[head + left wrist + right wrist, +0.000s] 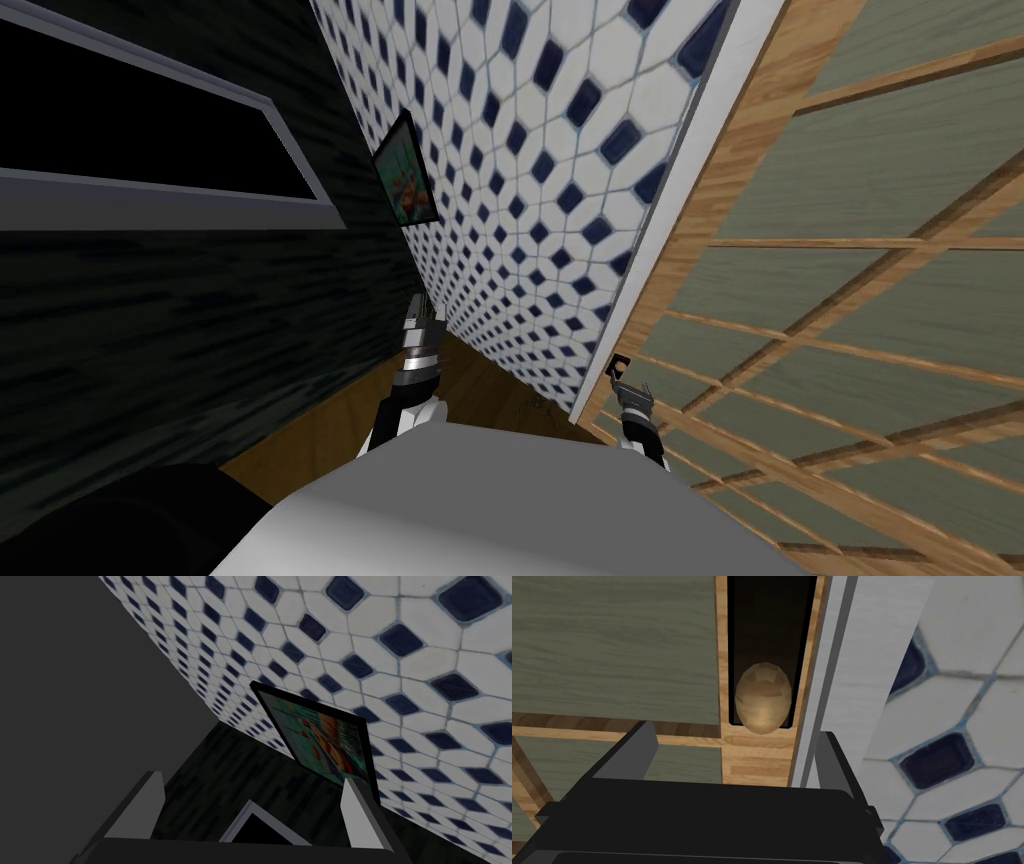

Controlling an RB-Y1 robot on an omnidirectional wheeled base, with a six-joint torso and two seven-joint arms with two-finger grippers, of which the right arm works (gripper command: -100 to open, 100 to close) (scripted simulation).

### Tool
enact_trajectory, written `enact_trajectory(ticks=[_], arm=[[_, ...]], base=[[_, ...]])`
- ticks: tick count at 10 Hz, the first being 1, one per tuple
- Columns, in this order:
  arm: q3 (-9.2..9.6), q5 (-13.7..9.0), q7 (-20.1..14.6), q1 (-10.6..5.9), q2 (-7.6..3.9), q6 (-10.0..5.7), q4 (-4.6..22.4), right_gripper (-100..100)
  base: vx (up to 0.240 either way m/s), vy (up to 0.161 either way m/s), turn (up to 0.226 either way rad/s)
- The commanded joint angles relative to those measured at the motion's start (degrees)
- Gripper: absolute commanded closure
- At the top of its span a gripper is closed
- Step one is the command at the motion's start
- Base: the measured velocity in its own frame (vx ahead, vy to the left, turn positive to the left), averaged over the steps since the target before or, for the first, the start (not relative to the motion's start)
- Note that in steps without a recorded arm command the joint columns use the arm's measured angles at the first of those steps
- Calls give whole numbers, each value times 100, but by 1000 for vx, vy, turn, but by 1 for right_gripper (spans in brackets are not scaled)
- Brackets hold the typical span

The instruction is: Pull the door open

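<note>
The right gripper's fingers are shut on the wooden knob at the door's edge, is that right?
No, the fingers of the right gripper stand open, not shut on the wooden knob. The right wrist view shows the knob at the door's edge ahead of them, with neither finger pressing it.

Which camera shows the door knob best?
The right wrist view: the tan, egg-shaped knob looms large ahead of the open right pincer. The head view gives a tiny dark speck at the door edge; the left wrist view faces tiled wall.
</note>
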Motion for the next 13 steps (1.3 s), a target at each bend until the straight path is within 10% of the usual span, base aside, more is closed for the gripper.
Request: enact_trajectory(ticks=[1,7,8,13], arm=[[-146,-91,70,32,0,46,-68,-100],[-497,-309,220,66,-41,55,-7,-100],[-497,-309,220,66,-41,55,-7,100],[-497,-309,220,66,-41,55,-7,100]], base=[[16,-48,293],[22,-43,184],[-8,6,-30],[0,2,1]])
